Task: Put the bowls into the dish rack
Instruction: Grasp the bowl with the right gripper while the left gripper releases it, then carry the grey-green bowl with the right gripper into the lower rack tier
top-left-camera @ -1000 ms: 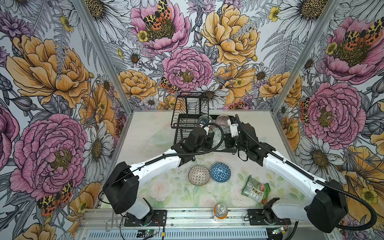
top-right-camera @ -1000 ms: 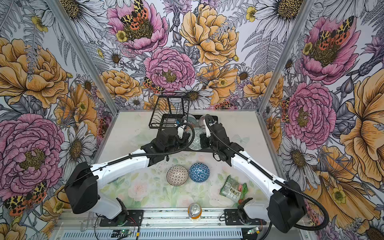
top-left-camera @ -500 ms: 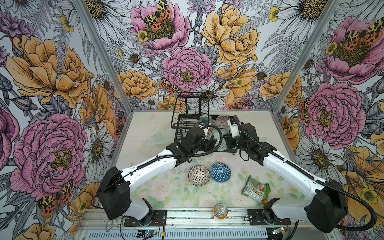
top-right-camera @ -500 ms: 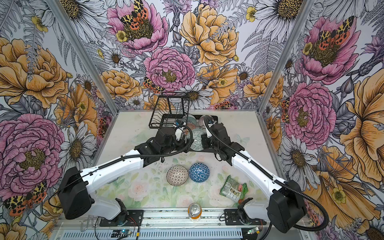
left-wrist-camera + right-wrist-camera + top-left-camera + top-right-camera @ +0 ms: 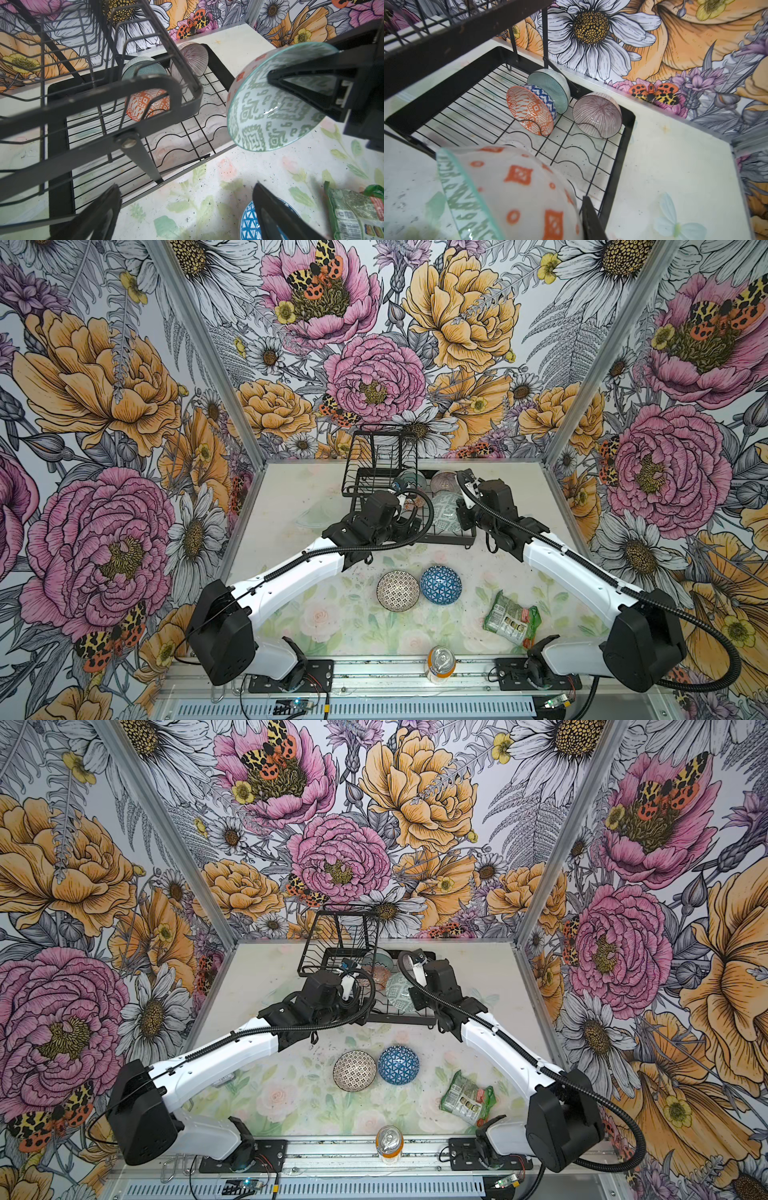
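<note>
The grey-green maze bowl (image 5: pixel 270 108) is clamped in my right gripper (image 5: pixel 459 514). One finger (image 5: pixel 301 83) presses the patterned inside and the other (image 5: pixel 591 220) lies along the white outside with its orange squares. The bowl is tipped on edge, its mouth facing left, over the near right part of the dish rack (image 5: pixel 630 124) and its lower tray. I cannot tell whether it touches the wires.

Three bowls already stand on edge at the far end of that tray. The orange-white bowl (image 5: pixel 529 112) leans against the pale teal bowl (image 5: pixel 552 87) behind it. The pink-striped bowl (image 5: pixel 598 115) sits to their right, in the far right corner, apart from both.

My left gripper (image 5: pixel 187 187) hangs at the near left side of the rack, beside the upper tier's front bar. Its fingers are spread wide, with nothing between them.

On the table (image 5: pixel 291 497), nearer than the rack, two bowls wait. The black-white lattice bowl (image 5: pixel 397 590) is on the left and the blue triangle bowl (image 5: pixel 440 585) is just beside it on the right (so close I cannot say whether their rims touch). To their right and a little nearer lies a green snack packet (image 5: pixel 513 618). A drink can (image 5: pixel 441 663) stands at the table's near edge, between my two arm bases.
</note>
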`<action>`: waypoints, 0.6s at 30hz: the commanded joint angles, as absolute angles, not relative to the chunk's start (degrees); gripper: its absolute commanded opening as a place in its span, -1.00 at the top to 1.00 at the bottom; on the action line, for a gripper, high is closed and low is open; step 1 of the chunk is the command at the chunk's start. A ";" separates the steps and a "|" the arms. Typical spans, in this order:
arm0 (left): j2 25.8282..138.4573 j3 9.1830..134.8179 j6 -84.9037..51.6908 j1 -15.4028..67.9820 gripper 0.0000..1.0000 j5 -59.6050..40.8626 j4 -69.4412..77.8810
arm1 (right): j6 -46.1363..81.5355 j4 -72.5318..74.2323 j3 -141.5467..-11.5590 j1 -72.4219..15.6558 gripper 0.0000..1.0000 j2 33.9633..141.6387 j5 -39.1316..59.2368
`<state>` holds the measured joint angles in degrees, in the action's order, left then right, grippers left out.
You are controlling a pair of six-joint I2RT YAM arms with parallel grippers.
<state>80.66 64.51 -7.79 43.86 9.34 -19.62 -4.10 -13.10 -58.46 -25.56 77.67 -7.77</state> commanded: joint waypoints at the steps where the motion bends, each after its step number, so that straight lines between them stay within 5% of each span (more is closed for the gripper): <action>1: 79.81 64.20 -6.51 43.20 -0.98 8.70 -20.13 | -14.94 -3.79 -60.06 -25.40 1.00 78.22 -14.61; 18: 79.45 63.87 -6.42 42.85 -0.98 7.90 -20.13 | -52.16 34.17 -52.01 -21.50 1.00 89.65 -11.70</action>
